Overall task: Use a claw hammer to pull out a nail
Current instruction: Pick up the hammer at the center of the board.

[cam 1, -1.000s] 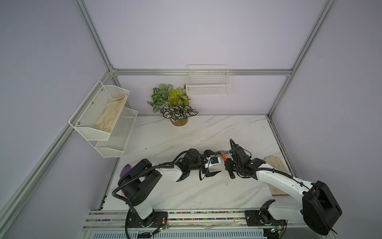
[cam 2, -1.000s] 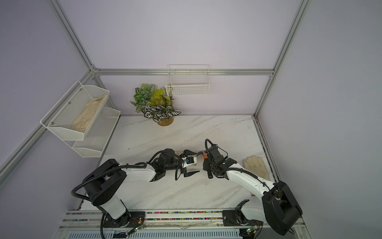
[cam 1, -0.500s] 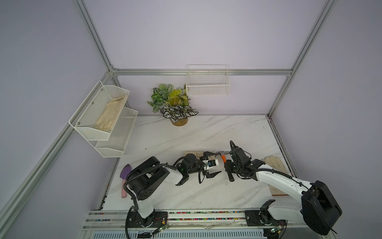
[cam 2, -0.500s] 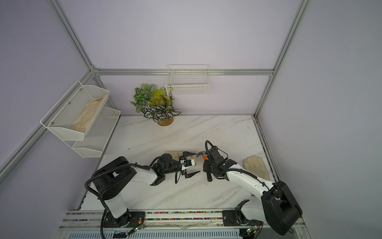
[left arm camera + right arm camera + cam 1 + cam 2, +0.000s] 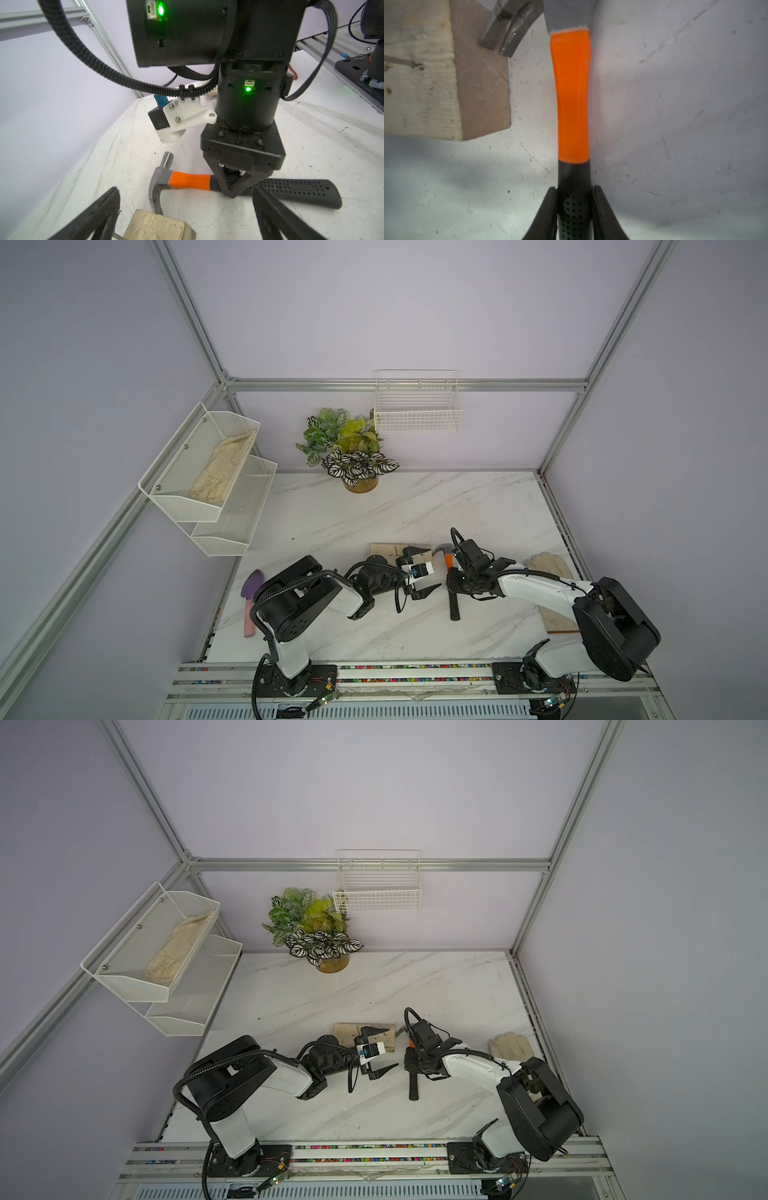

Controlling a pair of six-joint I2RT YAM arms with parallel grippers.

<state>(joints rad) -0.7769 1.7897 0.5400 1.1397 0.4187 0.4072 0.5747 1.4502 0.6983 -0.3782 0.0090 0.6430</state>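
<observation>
At your far left, a purple garden trowel (image 5: 252,593) with a pink handle lies at the edge of the marble tabletop (image 5: 374,510), well apart from the work. Next along, your left gripper (image 5: 434,568) hangs with its jaws spread wide, gripping nothing, one finger above the wooden block (image 5: 384,550) and the other over bare marble. The block lies flat, and just beside its right end the claw hammer (image 5: 448,562) rests on its side on the table. Its long axis runs front to back: the steel head points toward the back wall, and the butt of the black grip points toward the front rail. The curved claw turns left toward the block. In the right wrist view its split tip reaches the block's end face, though you cannot tell whether it touches. Your right gripper (image 5: 574,188) straddles the black grip just below the orange section, with a finger (image 5: 550,207) pressed to each side, so it is clamped on the handle. Furthest right, a pale work glove (image 5: 546,565) lies near the table's edge, apart from the hammer.
</observation>
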